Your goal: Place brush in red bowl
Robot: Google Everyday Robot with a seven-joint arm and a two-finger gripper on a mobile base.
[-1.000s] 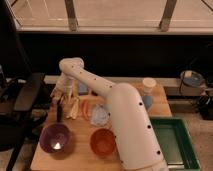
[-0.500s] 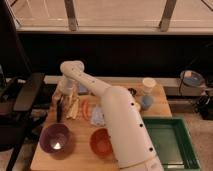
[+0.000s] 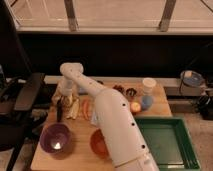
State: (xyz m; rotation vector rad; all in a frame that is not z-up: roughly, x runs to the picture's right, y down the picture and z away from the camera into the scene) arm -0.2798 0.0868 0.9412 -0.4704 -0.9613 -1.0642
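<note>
The white arm reaches from the bottom middle up to the table's back left, and my gripper (image 3: 64, 96) hangs down there over the left part of the wooden table (image 3: 75, 127). The brush (image 3: 59, 111), a slim black utensil, lies or hangs just below the gripper; I cannot tell whether it is held. The red bowl (image 3: 97, 143) stands at the table's front middle, its right side hidden behind the arm. It is well to the right of and nearer than the gripper.
A purple bowl (image 3: 55, 138) stands at the front left. Pale and orange food items (image 3: 80, 107) lie right of the gripper. A white cup (image 3: 149, 85), a blue item (image 3: 146, 102) and small dark things stand at the back right. A green bin (image 3: 167, 140) sits to the right, a black chair (image 3: 22, 100) to the left.
The arm's thick lower part has swung a little to the left and the gripper has come down slightly over the table's left side. The bowls have not moved.
</note>
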